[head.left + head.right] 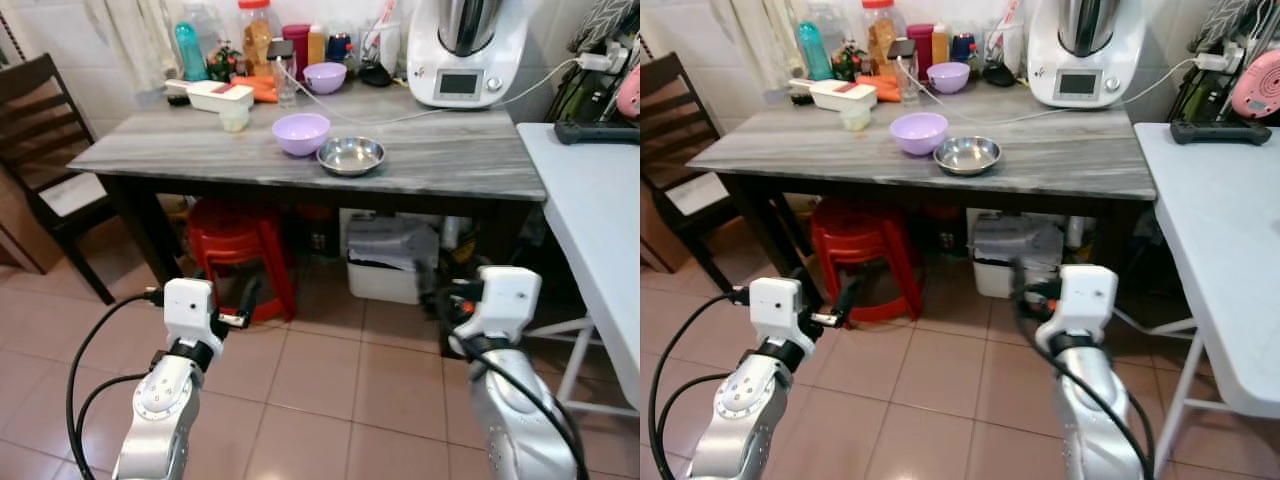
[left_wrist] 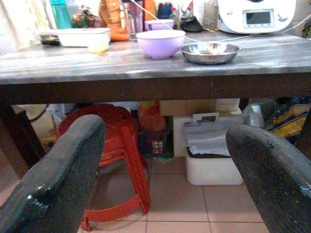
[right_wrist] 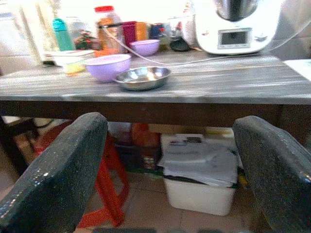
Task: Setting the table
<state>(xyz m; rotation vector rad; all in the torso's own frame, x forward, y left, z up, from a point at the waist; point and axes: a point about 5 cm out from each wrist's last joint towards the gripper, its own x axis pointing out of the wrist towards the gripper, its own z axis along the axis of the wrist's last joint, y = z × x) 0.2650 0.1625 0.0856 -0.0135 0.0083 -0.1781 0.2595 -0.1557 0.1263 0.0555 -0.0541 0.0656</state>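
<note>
Bowls, purple (image 1: 301, 133) and steel (image 1: 351, 155), are set ahead of the left gripper (image 2: 160, 179) and right gripper (image 3: 167, 174), both held spread apart, empty, for approach.

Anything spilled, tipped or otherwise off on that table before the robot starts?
Nothing stands out. The purple bowl and steel bowl sit upright, side by side near the table's front edge. A white cable trails across the top behind them, which could snag. Both the left gripper and right gripper are open and empty, just above table height.
</note>
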